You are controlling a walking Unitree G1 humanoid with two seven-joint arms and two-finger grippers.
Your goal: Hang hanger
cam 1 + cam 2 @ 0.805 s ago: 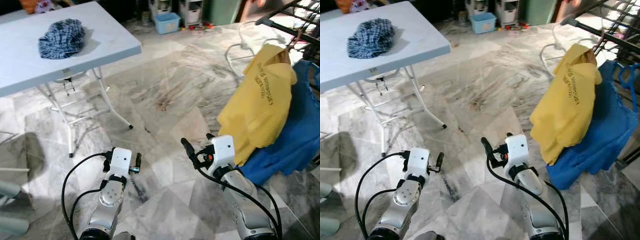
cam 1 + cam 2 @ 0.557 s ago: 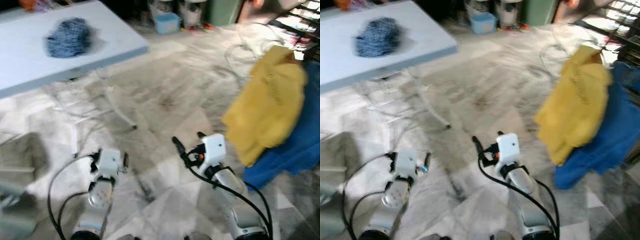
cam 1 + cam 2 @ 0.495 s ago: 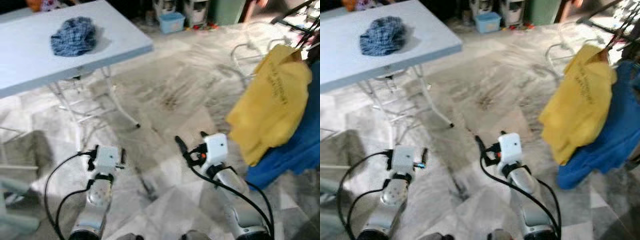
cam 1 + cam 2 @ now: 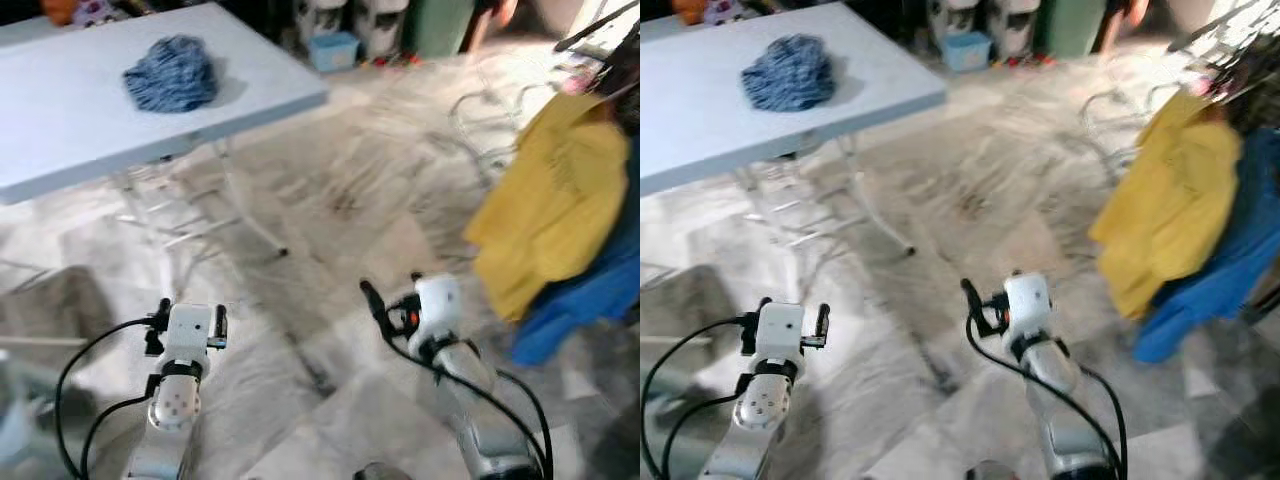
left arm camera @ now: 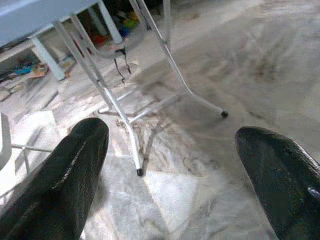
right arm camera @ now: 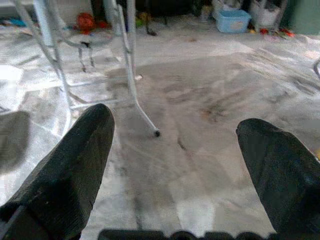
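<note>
Since the earlier frame my view has swung: the white surface (image 4: 250,85) with the blue checked cloth (image 4: 172,73) on it sits further toward the middle, and the yellow shirt (image 4: 560,215) has slid toward the right edge, so I judge the head has turned rather than the things moved; the left arm now sits further left in the picture. Both arms are held low and forward over the marble floor (image 4: 340,200); the left gripper (image 5: 170,150) has its fingers (image 5: 75,165) spread wide with only floor and a leg of the surface between them, and the right gripper (image 6: 175,150) is spread and empty likewise. I carry no hanger; the yellow shirt and a blue garment (image 4: 590,295) hang off a dark rack (image 4: 1230,40) to my right, presumably on hangers, though blur hides them. I judge this a walking posture, fingers ready for a pick-up.
</note>
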